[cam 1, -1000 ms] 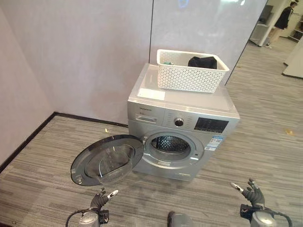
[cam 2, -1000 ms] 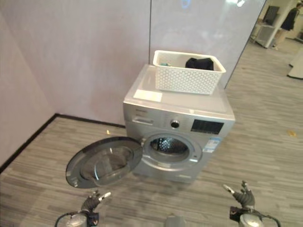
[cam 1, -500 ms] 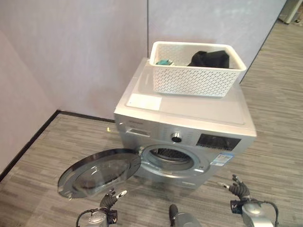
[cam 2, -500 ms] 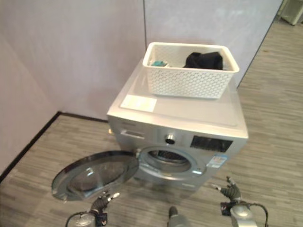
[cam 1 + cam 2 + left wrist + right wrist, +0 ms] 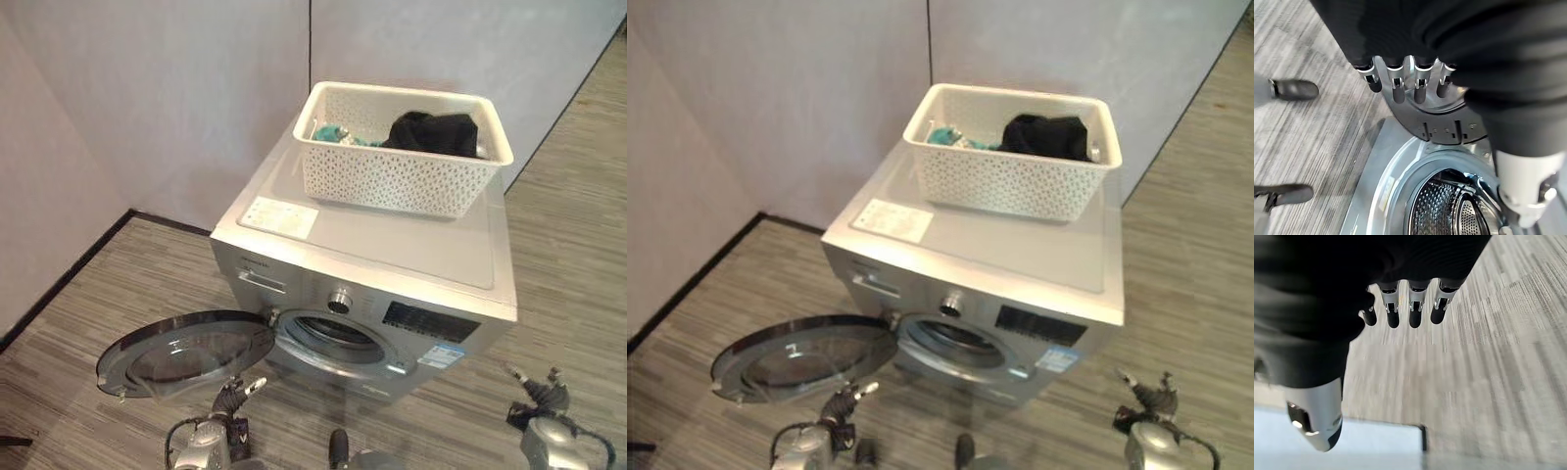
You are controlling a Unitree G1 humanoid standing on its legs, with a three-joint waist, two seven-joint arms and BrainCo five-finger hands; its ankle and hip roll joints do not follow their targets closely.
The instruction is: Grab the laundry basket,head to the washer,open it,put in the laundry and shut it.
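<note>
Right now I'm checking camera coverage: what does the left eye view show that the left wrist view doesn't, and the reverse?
The left eye view alone shows the white laundry basket on top of the washer, holding dark and teal clothes, plus the right hand low beside the machine. The left wrist view alone looks into the perforated drum and catches both my feet on the floor. Both show the open round door, the washer's opening and the left hand, fingers relaxed and holding nothing.
</note>
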